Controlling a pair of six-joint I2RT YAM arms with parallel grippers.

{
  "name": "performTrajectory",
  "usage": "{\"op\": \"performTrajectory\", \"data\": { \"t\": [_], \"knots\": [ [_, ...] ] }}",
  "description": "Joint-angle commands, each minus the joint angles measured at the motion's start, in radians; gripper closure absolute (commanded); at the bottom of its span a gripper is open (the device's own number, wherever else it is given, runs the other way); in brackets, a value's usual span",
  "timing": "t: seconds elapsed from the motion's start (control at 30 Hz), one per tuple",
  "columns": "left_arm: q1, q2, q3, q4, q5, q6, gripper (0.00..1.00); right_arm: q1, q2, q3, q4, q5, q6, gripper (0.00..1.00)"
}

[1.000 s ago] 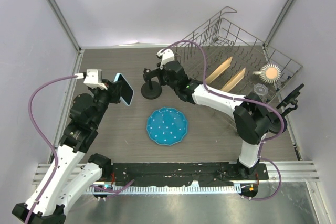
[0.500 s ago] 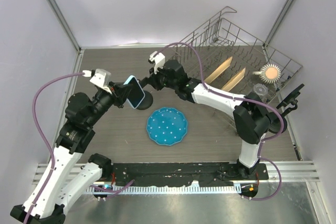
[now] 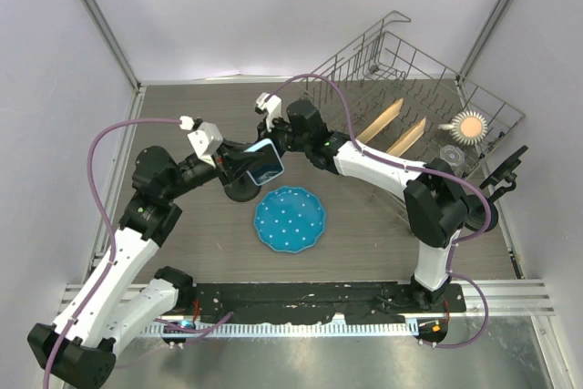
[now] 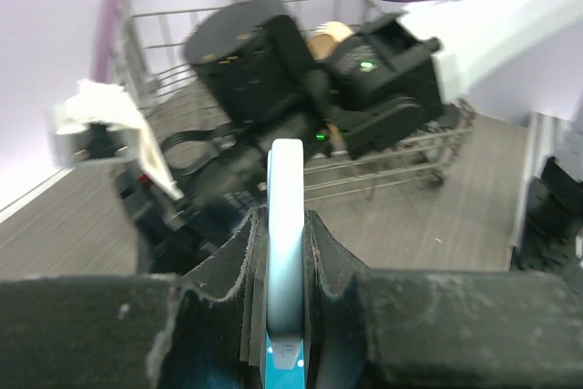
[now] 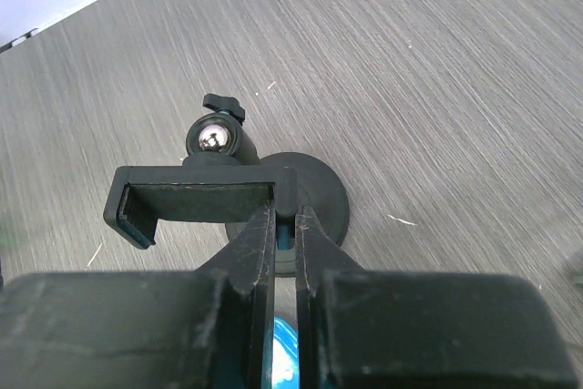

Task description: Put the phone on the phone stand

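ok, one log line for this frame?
left gripper: shut on light-blue phone | right gripper: shut on black phone stand | phone: above stand, not released | phase: placing

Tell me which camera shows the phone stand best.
Right wrist: the phone stand shows its cradle, ball joint and round base. Top external shows only its base under the phone. Left wrist: not discernible past the phone's edge.

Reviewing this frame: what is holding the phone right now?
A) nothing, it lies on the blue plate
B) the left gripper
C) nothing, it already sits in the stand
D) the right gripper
B: the left wrist view shows the left gripper shut on the phone, held edge-on between its fingers, while the right gripper clamps the phone stand.
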Motion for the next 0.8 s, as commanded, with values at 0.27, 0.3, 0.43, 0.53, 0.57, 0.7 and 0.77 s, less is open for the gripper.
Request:
{"op": "performTrajectory", "data": {
  "t": [0.27,0.3,0.43,0.53,0.57,0.7,0.77],
  "knots": [
    [0.109,0.24,0.059,0.279,0.471,0.024,1.0,-0.073,-0.005,-0.02,0.106,-0.355,-0.062,0.99],
    [0.123,0.254,0.068,0.27,0.479,0.039,1.0,-0.075,-0.005,-0.022,0.119,-0.363,-0.059,0.99],
    [0.149,0.327,0.067,0.325,0.482,0.041,1.0,-0.076,0.008,-0.016,0.125,-0.386,-0.051,0.99],
    [0.154,0.364,0.06,0.396,0.476,0.016,1.0,-0.081,0.021,-0.01,0.128,-0.403,-0.046,0.99],
    [0.154,0.395,0.064,0.407,0.476,0.013,1.0,-0.079,0.024,-0.008,0.125,-0.413,-0.046,0.99],
    [0.16,0.429,0.039,0.472,0.47,-0.004,1.0,-0.082,0.021,-0.008,0.123,-0.43,-0.048,0.99],
    [0.171,0.436,0.031,0.5,0.473,-0.01,1.0,-0.085,0.022,-0.008,0.123,-0.432,-0.048,0.99]
  ]
}}
